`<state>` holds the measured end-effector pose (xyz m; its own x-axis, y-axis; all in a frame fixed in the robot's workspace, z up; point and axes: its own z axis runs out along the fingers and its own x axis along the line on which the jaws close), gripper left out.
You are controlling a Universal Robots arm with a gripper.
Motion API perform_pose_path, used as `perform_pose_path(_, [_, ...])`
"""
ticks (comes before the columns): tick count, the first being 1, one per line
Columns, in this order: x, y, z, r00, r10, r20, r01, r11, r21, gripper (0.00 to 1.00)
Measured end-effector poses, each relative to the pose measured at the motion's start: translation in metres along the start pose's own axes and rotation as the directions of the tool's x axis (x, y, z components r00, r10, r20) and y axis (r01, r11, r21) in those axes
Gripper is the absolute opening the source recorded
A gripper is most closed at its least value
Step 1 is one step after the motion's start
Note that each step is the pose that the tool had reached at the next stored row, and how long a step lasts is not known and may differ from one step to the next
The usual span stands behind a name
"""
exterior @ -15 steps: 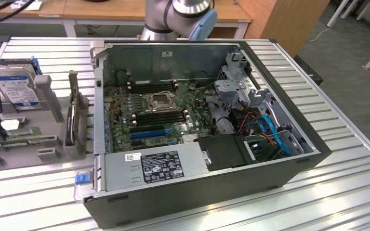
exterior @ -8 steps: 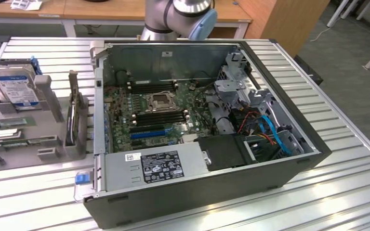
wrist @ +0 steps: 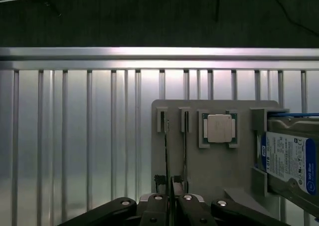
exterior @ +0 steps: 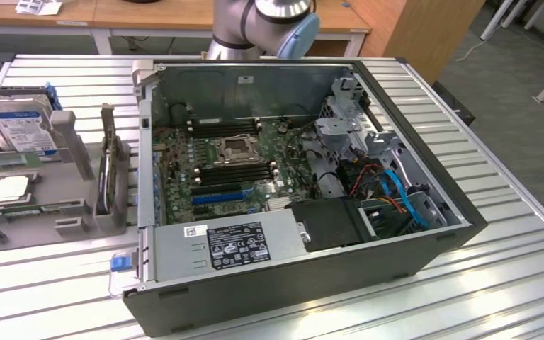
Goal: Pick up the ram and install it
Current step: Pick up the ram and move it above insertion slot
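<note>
Broadly, a slatted metal table (exterior: 499, 283) carries everything. On it the open computer case (exterior: 282, 297) takes up most of the room, its motherboard (exterior: 224, 163) lying bare inside. Behind the case's far wall rises the robot arm (exterior: 267, 21). At the exterior view's left, just beside the case, sits a grey holder tray (exterior: 74, 177). Its biggest load is a blue-labelled hard drive (exterior: 22, 127) propped at a tilt at the far end. Next to that lies a square silver processor chip (exterior: 12, 188), flat in its recess. Another ram (exterior: 40, 210) stick stands on edge in a narrow slot of the tray, just beside the chip on the side away from the drive, showing as a thin green strip. It is well apart from the motherboard's black slots. In the wrist view the gripper (wrist: 172, 196) hangs over the tray near the end of that slot, its fingers closed with the ram between them.
</note>
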<state>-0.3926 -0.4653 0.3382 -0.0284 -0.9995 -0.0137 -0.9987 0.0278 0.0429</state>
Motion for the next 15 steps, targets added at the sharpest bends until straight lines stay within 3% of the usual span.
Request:
perform_pose_path(13, [-0.002, 0.0025, -0.0588, 1.0000, 0.000, -0.0008, 0.000, 1.0000, 0.0002, 0.14])
perform_pose_path(15, [-0.002, 0.0027, -0.0610, 1.0000, 0.001, -0.0011, -0.001, 1.0000, 0.0004, 0.14])
